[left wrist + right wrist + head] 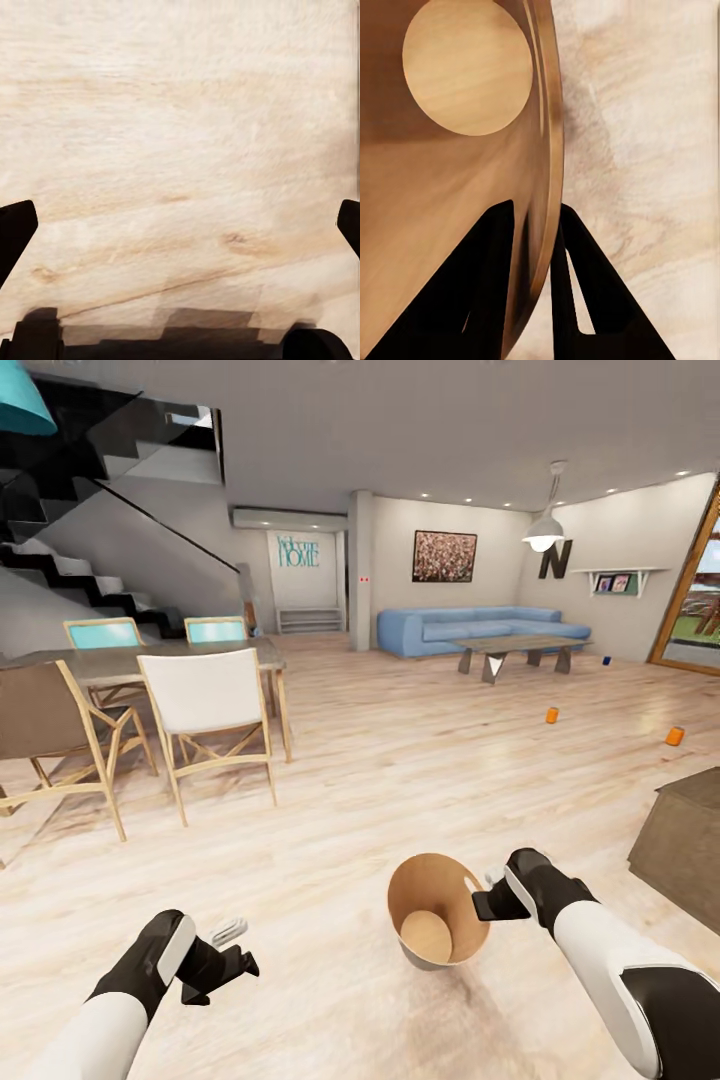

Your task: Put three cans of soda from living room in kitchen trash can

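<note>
Trash can (pixel 440 910) carried by right gripper (pixel 487 900), fingers (pixel 472 300) pinching rim, one inside, one outside; bucket tilted, nothing inside. Left gripper (pixel 232 950) released, fingers spread over bare wood floor (pixel 180 135). Three soda cans on floor ahead: two orange (pixel 552 715) (pixel 675 736), one blue (pixel 606 659) beside coffee table (pixel 515 647). Brown cabinet corner (pixel 680 840) right; dining table (pixel 130 660), four chairs left.

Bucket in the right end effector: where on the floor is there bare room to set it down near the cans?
Bare floor lies between the white chair and the two orange cans. The bucket fits there. It is crowded left at the dining table and right by the brown block.
</note>
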Controlling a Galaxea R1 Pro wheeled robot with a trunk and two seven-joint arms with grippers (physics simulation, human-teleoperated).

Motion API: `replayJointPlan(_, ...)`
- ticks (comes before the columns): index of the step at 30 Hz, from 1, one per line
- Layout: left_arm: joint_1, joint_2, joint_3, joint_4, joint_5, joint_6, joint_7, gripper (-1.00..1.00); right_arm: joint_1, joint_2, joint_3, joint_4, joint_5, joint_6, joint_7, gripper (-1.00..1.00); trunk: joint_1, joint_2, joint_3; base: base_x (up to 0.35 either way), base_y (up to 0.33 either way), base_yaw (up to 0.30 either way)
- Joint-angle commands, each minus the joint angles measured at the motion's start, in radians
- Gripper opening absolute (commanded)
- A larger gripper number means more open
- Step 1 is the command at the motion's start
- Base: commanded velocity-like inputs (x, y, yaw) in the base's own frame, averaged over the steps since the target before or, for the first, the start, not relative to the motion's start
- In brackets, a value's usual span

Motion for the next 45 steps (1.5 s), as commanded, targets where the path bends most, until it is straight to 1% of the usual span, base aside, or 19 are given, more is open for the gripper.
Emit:
replayJointPlan(1,0.000,0.000,0.000,0.000,-0.001,0.000,0.000,1.00,0.000,0.000,-0.005,-0.002,-0.018,0.002,0.005,-1.00,0.000,0.000,0.004,0.000,0.000,0.000)
replayJointPlan(10,0.000,-0.003,0.000,0.000,-0.001,0.000,0.000,1.00,0.000,0.000,-0.005,-0.003,-0.018,0.002,0.004,-1.00,-0.004,0.002,0.039,0.000,0.000,0.000)
replayJointPlan(13,0.000,-0.008,0.000,0.000,-0.002,-0.002,0.000,1.00,0.000,0.003,-0.004,-0.004,-0.018,0.002,0.004,-1.00,-0.006,0.003,0.050,0.000,0.000,0.000)
replayJointPlan(16,0.000,-0.013,-0.001,0.004,-0.003,-0.024,0.000,1.00,0.000,0.004,-0.004,-0.004,-0.018,0.002,0.004,-1.00,-0.007,0.004,0.062,0.000,0.000,0.000)
replayJointPlan(18,0.000,-0.016,-0.001,0.006,-0.003,-0.031,0.000,1.00,0.000,0.004,-0.004,-0.005,-0.018,0.002,0.003,-1.00,-0.015,0.018,0.068,0.000,0.000,0.000)
replayJointPlan(19,0.000,-0.028,-0.002,0.009,-0.003,-0.087,-0.006,1.00,0.000,0.003,-0.004,-0.007,-0.017,0.002,-0.007,-1.00,-0.019,0.025,0.071,0.000,0.000,0.000)
replayJointPlan(21,0.000,-0.028,-0.002,0.013,-0.003,-0.117,-0.009,1.00,0.000,0.003,-0.005,-0.007,-0.017,0.002,-0.012,-1.00,-0.026,0.039,0.078,0.000,0.000,0.000)
replayJointPlan(22,0.001,-0.028,-0.003,0.032,-0.004,-0.155,-0.011,1.00,0.001,0.003,-0.005,-0.007,-0.017,0.002,-0.014,-1.00,-0.030,0.046,0.081,0.000,0.000,0.000)
replayJointPlan(25,0.001,-0.028,-0.005,0.072,-0.004,-0.219,-0.013,1.00,0.002,0.002,-0.006,-0.007,-0.017,-0.002,-0.017,-1.00,-0.042,0.067,0.090,0.000,0.000,0.000)
replayJointPlan(26,0.002,-0.028,-0.007,0.090,-0.005,-0.251,-0.014,1.00,0.003,0.000,-0.006,-0.007,-0.017,-0.011,-0.018,-1.00,-0.046,0.074,0.093,0.000,0.000,0.000)
replayJointPlan(29,0.003,-0.027,-0.011,0.109,-0.006,-0.288,-0.015,1.00,0.005,-0.004,-0.006,-0.007,-0.016,-0.034,-0.020,-1.00,-0.057,0.095,0.103,0.000,0.000,0.000)
replayJointPlan(33,0.005,-0.028,-0.020,0.118,-0.006,-0.307,-0.014,1.00,0.009,-0.012,-0.006,-0.006,-0.016,-0.051,-0.020,-1.00,-0.072,0.123,0.115,0.000,0.000,0.000)
replayJointPlan(34,0.005,-0.028,-0.027,0.121,-0.006,-0.315,-0.014,1.00,0.025,-0.022,-0.006,-0.006,-0.017,-0.076,-0.021,-1.00,-0.076,0.130,0.118,0.000,0.000,0.000)
replayJointPlan(38,0.006,-0.028,-0.033,0.124,-0.006,-0.337,-0.014,1.00,0.062,-0.035,-0.007,-0.004,-0.018,-0.151,-0.020,-1.00,-0.092,0.158,0.131,0.000,0.000,0.000)
replayJointPlan(41,0.007,-0.028,-0.034,0.125,-0.006,-0.350,-0.015,1.00,0.079,-0.043,-0.008,0.001,-0.020,-0.184,-0.019,-1.00,-0.103,0.179,0.140,0.000,0.000,0.000)
replayJointPlan(45,0.009,-0.028,-0.037,0.126,-0.007,-0.363,-0.015,1.00,0.093,-0.046,-0.009,0.007,-0.021,-0.198,-0.019,-1.00,-0.118,0.207,0.153,0.000,0.000,0.000)
